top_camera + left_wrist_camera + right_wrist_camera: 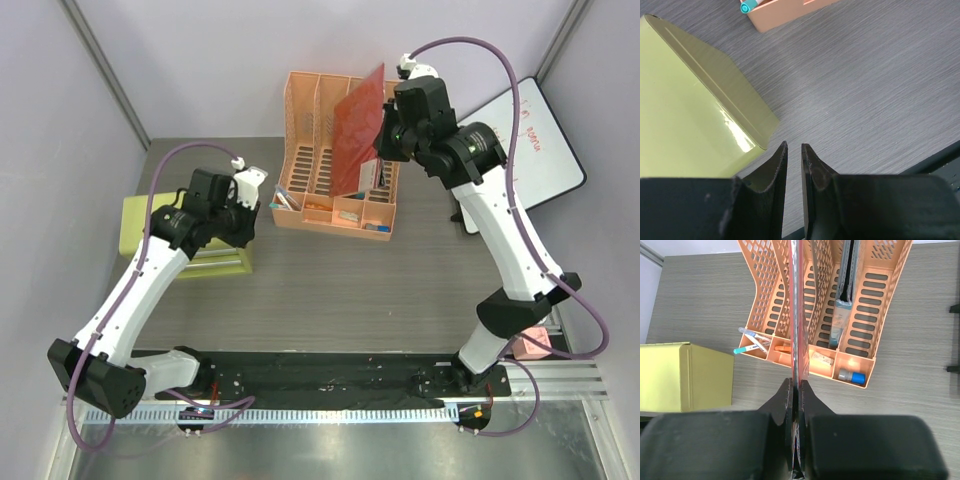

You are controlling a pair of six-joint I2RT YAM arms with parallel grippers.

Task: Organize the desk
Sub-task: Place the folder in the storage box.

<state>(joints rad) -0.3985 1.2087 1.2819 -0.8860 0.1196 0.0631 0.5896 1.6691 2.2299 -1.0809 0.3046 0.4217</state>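
The desk (pixel 330 290) is dark grey wood-grain laminate; it also shows in the left wrist view (pixel 865 90) and the right wrist view (pixel 700 300). My right gripper (pixel 385 142) (pixel 796 382) is shut on a thin red folder (pixel 358 128) (pixel 794 315). It holds the folder upright and tilted over the middle slots of the orange mesh file rack (pixel 300 160) (pixel 890 290). My left gripper (pixel 245 222) (pixel 794 146) hangs well above the desk beside the lime-green cabinet (pixel 135 225) (pixel 685 110). Its jaws are almost together and hold nothing.
The rack's front compartments hold pens (pixel 752 340) and a blue-capped item (pixel 852 376); a dark flat item stands in its right slot. A whiteboard (pixel 540 150) lies at the far right. A pink object (pixel 535 343) sits by the right arm's base. A black mat (pixel 330 375) runs along the near edge.
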